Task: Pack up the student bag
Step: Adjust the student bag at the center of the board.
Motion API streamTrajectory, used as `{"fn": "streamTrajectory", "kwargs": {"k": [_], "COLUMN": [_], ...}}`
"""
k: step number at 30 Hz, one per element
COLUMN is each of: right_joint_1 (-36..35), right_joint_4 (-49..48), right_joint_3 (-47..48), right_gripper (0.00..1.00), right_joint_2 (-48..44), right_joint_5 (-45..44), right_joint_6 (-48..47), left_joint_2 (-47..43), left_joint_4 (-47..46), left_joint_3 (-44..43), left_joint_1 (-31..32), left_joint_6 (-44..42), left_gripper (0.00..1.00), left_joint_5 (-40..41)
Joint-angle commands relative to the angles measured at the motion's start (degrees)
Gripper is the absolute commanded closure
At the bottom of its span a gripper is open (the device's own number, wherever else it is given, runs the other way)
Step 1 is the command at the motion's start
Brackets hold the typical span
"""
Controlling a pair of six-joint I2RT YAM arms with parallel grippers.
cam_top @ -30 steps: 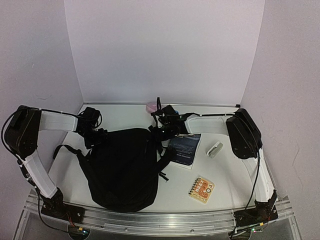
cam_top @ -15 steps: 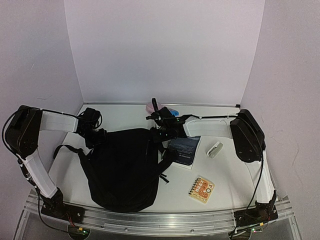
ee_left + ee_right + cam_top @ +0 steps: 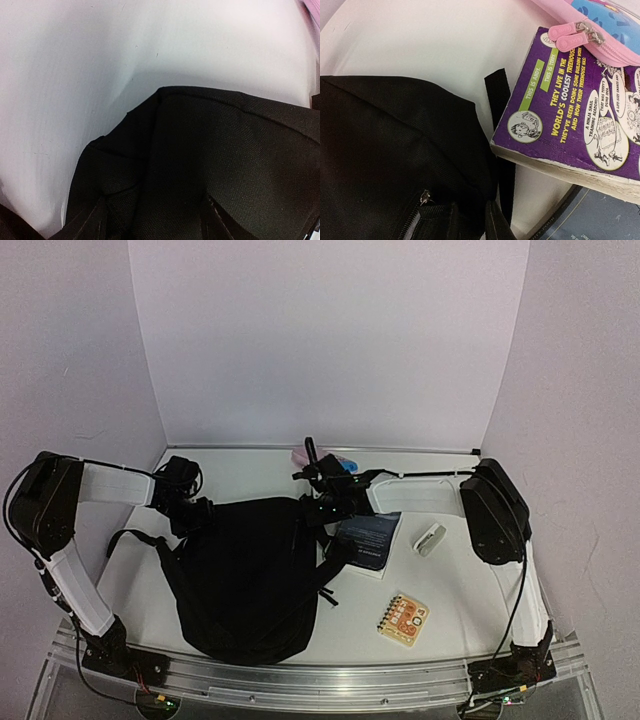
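The student bag (image 3: 245, 575) is a large black backpack lying flat at the centre-left of the table. My left gripper (image 3: 195, 512) is at its far left corner. In the left wrist view black fabric (image 3: 210, 150) fills the space between the fingers, which stand wide apart. My right gripper (image 3: 318, 502) is at the bag's far right edge. In the right wrist view its fingers (image 3: 447, 222) are slightly open over bag fabric (image 3: 395, 140) beside the zipper pull (image 3: 425, 197). A black strap (image 3: 499, 115) runs past them.
A purple paperback (image 3: 570, 110) and a pink pencil case (image 3: 590, 20) lie just beyond the right gripper. A dark blue book (image 3: 368, 538), a small white item (image 3: 430, 538) and an orange spiral notebook (image 3: 403, 618) lie right of the bag. Walls enclose the table.
My right gripper has moved a little left and back. The left arm has not moved.
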State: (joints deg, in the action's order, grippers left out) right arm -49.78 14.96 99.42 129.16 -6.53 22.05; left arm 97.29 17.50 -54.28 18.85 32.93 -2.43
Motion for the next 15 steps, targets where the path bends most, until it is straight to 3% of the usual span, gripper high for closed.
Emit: {"fn": "streamTrajectory", "kwargs": {"k": [1,4,7,15], "right_joint_1": [-0.53,-0.53,-0.42,0.13], "right_joint_4": [0.51,0.59,0.71,0.32], "right_joint_3": [1.47,0.41,-0.74,-4.31], "right_gripper": [0.81,0.69,0.65,0.63], "right_joint_2": [-0.13,-1.31,-3.07,-7.82], "right_joint_5": [0.61,-1.61,-2.14,6.87], "right_joint_6": [1.0,1.59,2.49,11.23], "left_joint_2": [-1.89,-1.83,-1.75,0.87], "left_joint_4": [-0.53,-0.5,-0.53,0.16], "left_joint_3": [0.41,0.33,0.4,-0.64], "left_joint_1": [0.05,0.09,0.05,0.08], "left_joint_6": [-0.23,-0.3,-0.45,-1.76], "left_gripper": [0.38,0.37,0.37,0.32], "left_joint_5": [-1.87,-1.97,-1.85,-1.62]}}
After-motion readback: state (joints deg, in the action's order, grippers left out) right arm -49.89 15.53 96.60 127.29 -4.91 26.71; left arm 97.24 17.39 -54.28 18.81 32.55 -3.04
